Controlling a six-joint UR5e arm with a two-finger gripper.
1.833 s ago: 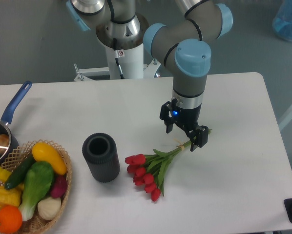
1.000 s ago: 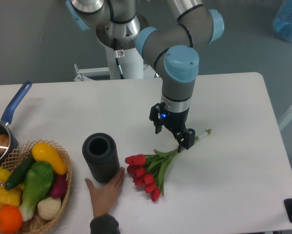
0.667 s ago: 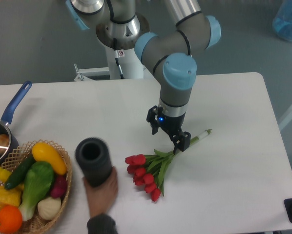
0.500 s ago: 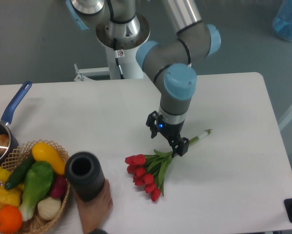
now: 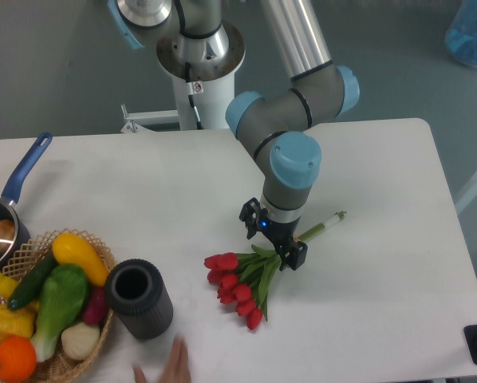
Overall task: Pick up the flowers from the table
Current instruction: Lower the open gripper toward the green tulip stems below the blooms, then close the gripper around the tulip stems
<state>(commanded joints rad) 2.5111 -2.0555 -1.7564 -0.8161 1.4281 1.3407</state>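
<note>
The flowers lie flat on the white table: red tulip buds at the lower left, green leaves in the middle, pale green stems running up to the right. My gripper points down over the leafy part where the stems join. Its jaws are open and straddle the bunch, one finger on each side, close to the table top. Nothing is held.
A dark ribbed cylinder stands left of the flowers beside a wicker basket of toy vegetables. A person's hand shows at the bottom edge. A blue-handled pot sits at the far left.
My gripper has moved left along the stems and come down over the leaves. A hand has slid the dark cylinder left toward the basket and has let go of it.
</note>
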